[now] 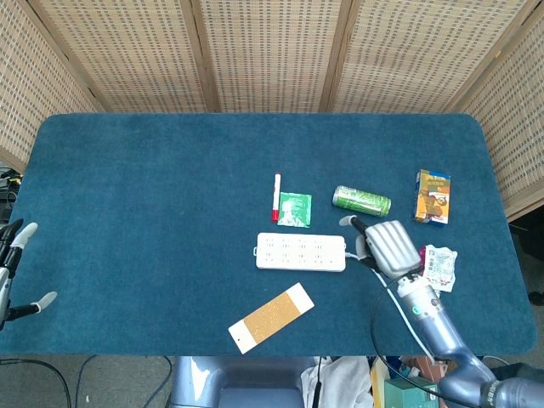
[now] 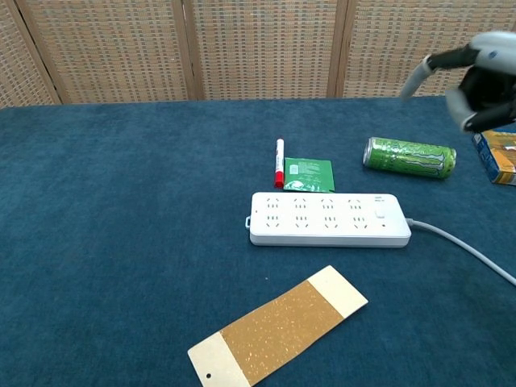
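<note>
A white power strip [image 1: 301,252] [image 2: 329,219] lies on the blue table [image 1: 153,212], its cable [image 2: 459,246] trailing off to the right. My right hand [image 1: 387,244] [image 2: 472,76] hangs in the air above the strip's right end, beside the green can [image 1: 361,201] [image 2: 409,156]. One finger points left, the others are curled in, and it holds nothing. My left hand [image 1: 13,272] shows only in the head view at the table's left edge, fingers spread and empty.
A red marker [image 1: 276,195] and a green packet [image 1: 294,209] lie just behind the strip. A brown and white card [image 1: 271,317] lies in front of it. An orange carton [image 1: 432,196] and a white pouch [image 1: 440,268] sit at the right.
</note>
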